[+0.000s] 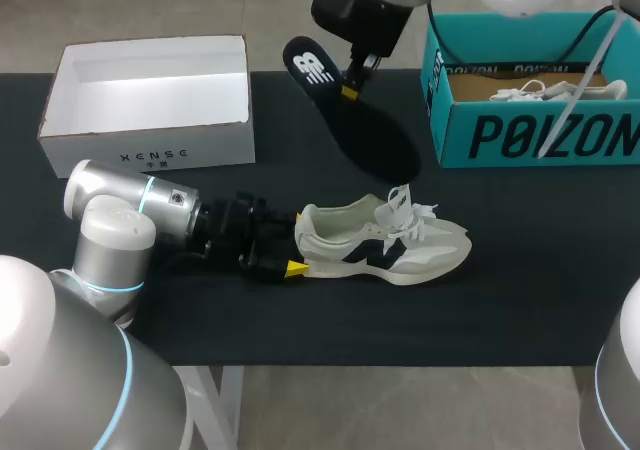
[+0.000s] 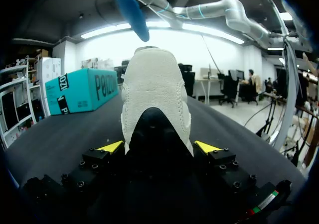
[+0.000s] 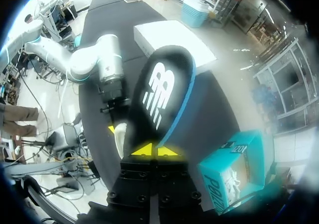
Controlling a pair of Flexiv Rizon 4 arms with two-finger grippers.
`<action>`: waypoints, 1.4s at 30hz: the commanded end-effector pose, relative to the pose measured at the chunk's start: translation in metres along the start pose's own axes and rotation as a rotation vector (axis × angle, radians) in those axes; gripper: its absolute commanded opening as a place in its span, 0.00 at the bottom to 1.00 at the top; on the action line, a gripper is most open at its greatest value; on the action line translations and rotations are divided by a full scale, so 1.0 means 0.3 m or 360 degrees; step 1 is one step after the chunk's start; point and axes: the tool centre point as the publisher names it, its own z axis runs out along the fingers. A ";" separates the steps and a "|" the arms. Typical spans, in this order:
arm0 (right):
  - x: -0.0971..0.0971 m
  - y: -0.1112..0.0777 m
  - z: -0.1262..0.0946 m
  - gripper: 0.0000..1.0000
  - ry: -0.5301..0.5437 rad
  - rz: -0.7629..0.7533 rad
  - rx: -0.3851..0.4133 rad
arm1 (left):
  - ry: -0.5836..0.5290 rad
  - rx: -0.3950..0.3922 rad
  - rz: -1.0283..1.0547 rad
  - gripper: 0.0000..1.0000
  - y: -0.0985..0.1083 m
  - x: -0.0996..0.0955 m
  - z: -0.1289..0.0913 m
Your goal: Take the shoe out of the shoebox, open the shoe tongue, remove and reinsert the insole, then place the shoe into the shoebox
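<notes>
On the dark surface [image 1: 520, 300] the white shoebox [image 1: 150, 148] stands open. The shoe [image 1: 400, 250] lies outside it; the left gripper [image 2: 158, 147] clamps its heel with its fingers, probably to steady it. The right gripper [image 3: 154, 150] pinches the insole [image 1: 350, 120] in narrow fingers above, seemingly for reinsertion.

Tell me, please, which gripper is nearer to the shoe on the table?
Left. The left gripper grips the shoe at its heel. The right gripper holds the insole up, apart from the shoe, toward the far side.
</notes>
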 end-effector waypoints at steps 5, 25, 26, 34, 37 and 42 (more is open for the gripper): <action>0.097 -0.109 -0.094 0.00 0.0073 0.0118 -0.0065 | 0.0000 -0.0001 0.0000 0.00 0.013 0.002 0.005; 0.286 -0.242 -0.364 0.00 0.0023 0.0397 -0.0224 | 0.0000 -0.0001 0.0000 0.00 0.013 0.002 0.005; 0.286 -0.242 -0.364 0.00 0.0023 0.0397 -0.0224 | 0.0000 -0.0001 0.0000 0.00 0.013 0.002 0.005; 0.286 -0.242 -0.364 0.00 0.0023 0.0397 -0.0224 | 0.0000 -0.0001 0.0000 0.00 0.013 0.002 0.005; 0.286 -0.242 -0.364 0.00 0.0023 0.0397 -0.0224 | 0.0000 -0.0001 0.0000 0.00 0.013 0.002 0.005; 0.286 -0.242 -0.364 0.00 0.0023 0.0397 -0.0224 | 0.0000 -0.0001 0.0000 0.00 0.013 0.002 0.005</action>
